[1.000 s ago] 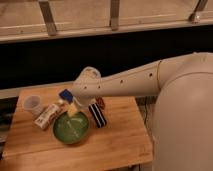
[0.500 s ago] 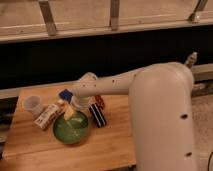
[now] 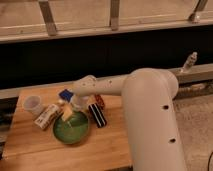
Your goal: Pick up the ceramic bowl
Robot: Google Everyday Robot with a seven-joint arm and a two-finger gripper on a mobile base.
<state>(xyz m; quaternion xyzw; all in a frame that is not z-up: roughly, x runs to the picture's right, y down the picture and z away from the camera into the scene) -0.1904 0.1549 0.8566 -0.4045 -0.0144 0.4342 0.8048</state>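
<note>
Where the ceramic bowl sits lower left on the counter, our gripper hangs over its upper rim; we cannot tell its grasp.

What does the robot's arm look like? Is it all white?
Mostly, yes. The arm is creamy white, smooth and fat like a big bent pipe, and it gets thinner toward the end. Little dark dots run along it, like tiny screw holes. No cables show. Its claw is pale too, sitting at the thin end, just over the back edge of the ceramic bowl.
</note>
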